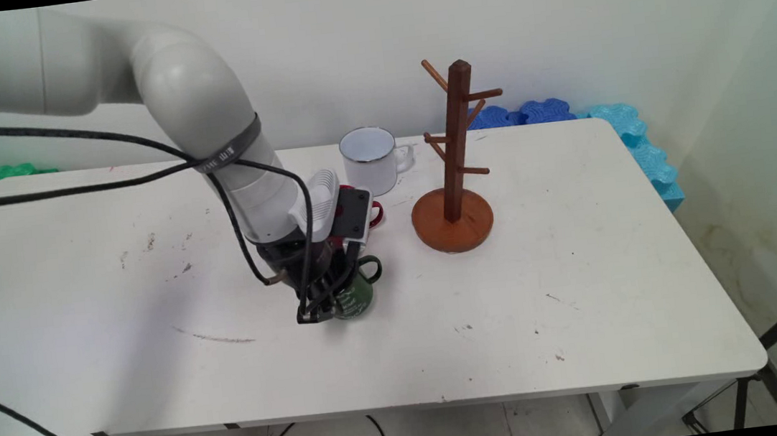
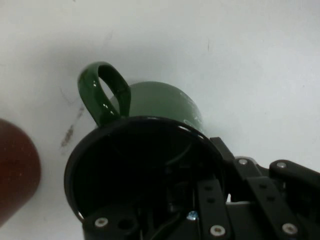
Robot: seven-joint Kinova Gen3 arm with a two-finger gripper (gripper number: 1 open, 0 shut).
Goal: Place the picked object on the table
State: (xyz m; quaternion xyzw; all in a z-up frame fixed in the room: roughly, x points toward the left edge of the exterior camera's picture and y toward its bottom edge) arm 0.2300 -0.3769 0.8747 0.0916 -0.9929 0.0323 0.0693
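One pincer (image 1: 329,304), one green mug (image 1: 357,295), one white mug (image 1: 369,161), one mug tree (image 1: 452,168)

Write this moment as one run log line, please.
gripper: down at green mug, fingers unclear | red mug: behind arm | white mug, wooden mug tree: apart, pegs bare

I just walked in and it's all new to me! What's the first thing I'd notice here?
Probably the gripper reaching down at a green mug near the middle of the white table. Next comes the brown wooden mug tree standing to the right, with a white mug behind, near the wall. A red mug peeks out behind the arm.
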